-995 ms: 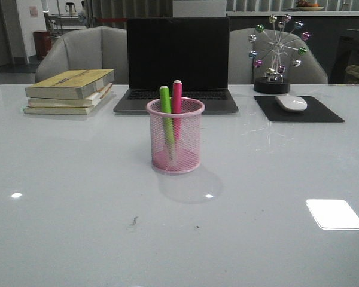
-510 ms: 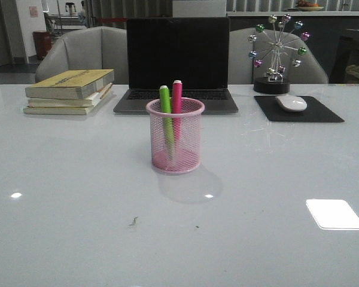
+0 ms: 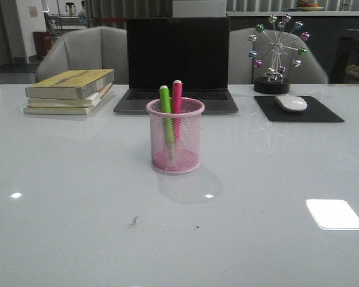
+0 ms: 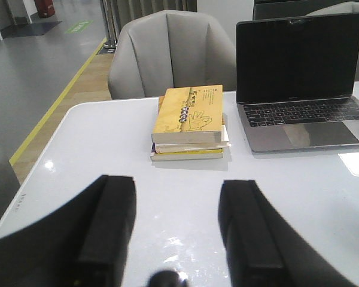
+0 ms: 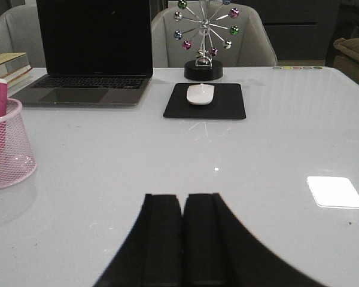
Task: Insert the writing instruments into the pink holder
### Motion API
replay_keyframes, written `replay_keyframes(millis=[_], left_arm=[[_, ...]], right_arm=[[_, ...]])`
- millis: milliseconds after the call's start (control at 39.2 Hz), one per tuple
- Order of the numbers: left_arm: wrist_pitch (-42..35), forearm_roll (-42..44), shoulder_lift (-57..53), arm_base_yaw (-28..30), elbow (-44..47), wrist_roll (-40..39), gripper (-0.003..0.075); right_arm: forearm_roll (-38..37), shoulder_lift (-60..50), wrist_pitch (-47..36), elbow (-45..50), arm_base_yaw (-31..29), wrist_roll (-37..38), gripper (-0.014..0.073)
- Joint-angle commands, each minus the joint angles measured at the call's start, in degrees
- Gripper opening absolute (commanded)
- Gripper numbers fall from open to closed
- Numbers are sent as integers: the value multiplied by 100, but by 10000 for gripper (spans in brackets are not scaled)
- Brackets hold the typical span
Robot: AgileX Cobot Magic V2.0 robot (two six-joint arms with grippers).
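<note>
1. The pink holder (image 3: 175,136) stood upright near the middle of the white worktop (image 3: 78,197), in front of the laptop (image 3: 176,66) and apart from it.
2. The lime green marker (image 3: 166,113) and the bright pink marker (image 3: 177,107) stood side by side inside the holder, their cap ends rising above its rim (green to the left of pink in the front view).
3. The left gripper (image 4: 176,239) appeared only in its own wrist view, its jaws partly open with nothing between them, above bare worktop.
4. The stack of books (image 3: 70,91) lay on the worktop beyond the left gripper, just beside the laptop, a yellow-covered book on top.
5. The right gripper (image 5: 183,239) showed in its wrist view with its jaws pressed together, empty, well apart from the holder at that picture's edge.
6. The white mouse (image 3: 291,103) rested on the black mouse pad (image 3: 298,109), to the right of the laptop.
7. The ferris-wheel ornament (image 3: 277,51) with coloured balls stood just behind the pad.
8. Grey chairs (image 3: 84,54) stood beyond the worktop's far edge.
</note>
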Motion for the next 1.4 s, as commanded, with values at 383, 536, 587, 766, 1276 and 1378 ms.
replay_keyframes(millis=[383, 536, 587, 766, 1276, 1378], left_arm=[[-440, -38, -12, 9, -158, -4, 384], [-440, -38, -12, 9, -158, -4, 384], [-440, -38, -12, 9, -158, -4, 384], [-523, -38, -95, -3, -158, -4, 383], [-444, -162, -1863, -222, 177, -14, 99], [-444, -162, -2315, -222, 580, -14, 99]], right_arm=[[15, -81, -444, 10, 8, -5, 22], [15, -81, -444, 10, 8, -5, 22], [15, -81, -444, 10, 8, -5, 22], [15, -81, -444, 10, 8, -5, 22], [15, -81, -444, 10, 8, -5, 22], [15, -81, -444, 10, 8, -5, 22]])
